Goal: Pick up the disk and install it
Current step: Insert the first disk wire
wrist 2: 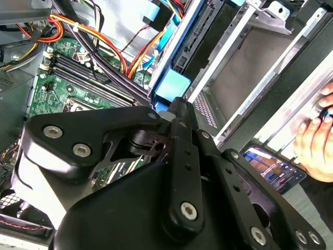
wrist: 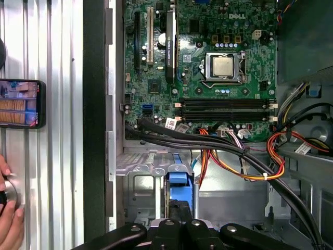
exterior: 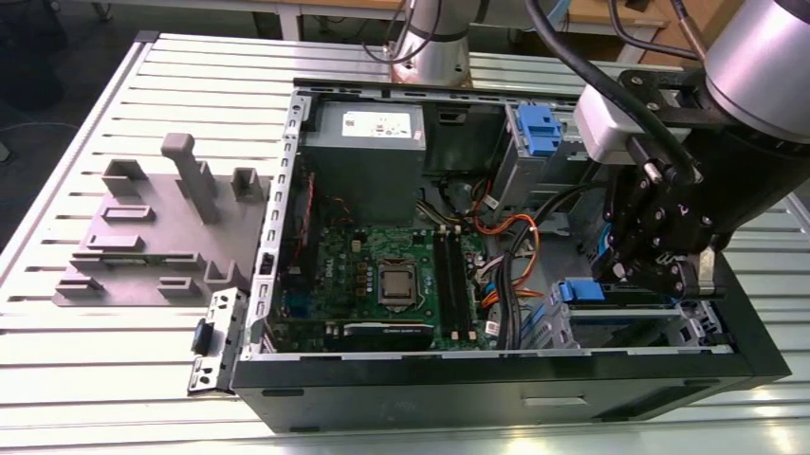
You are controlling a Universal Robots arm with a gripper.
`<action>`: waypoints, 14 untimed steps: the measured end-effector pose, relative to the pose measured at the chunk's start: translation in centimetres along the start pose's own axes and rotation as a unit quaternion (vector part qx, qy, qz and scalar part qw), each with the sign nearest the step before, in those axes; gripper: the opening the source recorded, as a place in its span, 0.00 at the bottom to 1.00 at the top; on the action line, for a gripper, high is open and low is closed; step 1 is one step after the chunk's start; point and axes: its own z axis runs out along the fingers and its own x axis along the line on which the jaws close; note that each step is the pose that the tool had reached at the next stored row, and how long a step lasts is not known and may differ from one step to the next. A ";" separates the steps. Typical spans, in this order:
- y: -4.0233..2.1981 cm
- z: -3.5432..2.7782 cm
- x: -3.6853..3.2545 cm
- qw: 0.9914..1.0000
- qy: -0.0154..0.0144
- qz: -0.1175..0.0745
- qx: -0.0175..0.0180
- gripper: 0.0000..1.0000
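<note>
1. The gripper (exterior: 677, 275) hangs nose-down over the drive bay (exterior: 633, 332), at four o'clock from the motherboard (exterior: 379, 275) in the exterior view.
2. Fingers drawn narrow, it is empty, right at the disk (wrist: 178, 185), which already stands in the slot.

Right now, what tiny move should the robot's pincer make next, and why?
Probably press the disk gently deeper into the drive bay. It stands in the bay right at the pincer, beside the motherboard, and its blue edge seems to stick out, so perhaps not seated.
</note>
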 end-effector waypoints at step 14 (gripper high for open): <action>-2.11 0.10 -0.05 1.000 0.000 0.000 -0.001 0.11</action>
